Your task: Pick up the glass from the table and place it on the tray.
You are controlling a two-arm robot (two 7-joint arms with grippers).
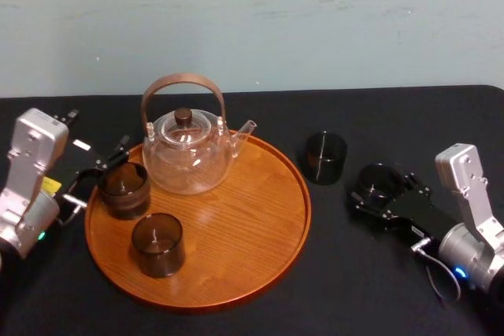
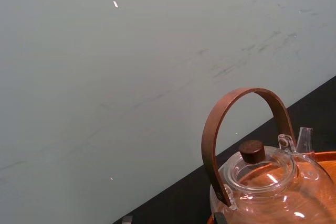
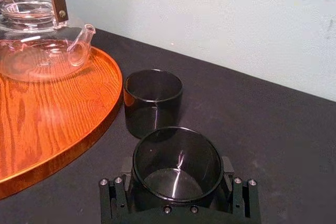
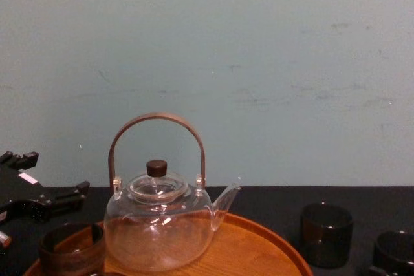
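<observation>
The round wooden tray [image 1: 260, 226] lies left of centre with a glass teapot [image 1: 187, 155] at its back. Two dark glasses stand on it, one at the left rim [image 1: 124, 189] and one near the front [image 1: 157, 244]. My left gripper [image 1: 98, 175] hovers open just left of the rim glass, with nothing between its fingers. On the black table right of the tray, another dark glass [image 1: 325, 156] stands free. Just beyond that one, my right gripper [image 3: 177, 182] is open around a further dark glass [image 3: 177, 161], standing upright on the table.
The black table [image 1: 378, 273] stretches to a pale wall behind. The teapot's tall brown handle [image 4: 157, 121] rises over the tray's back part. The free glass [image 3: 153, 100] stands between the glass between my right gripper's fingers and the tray's rim [image 3: 100, 124].
</observation>
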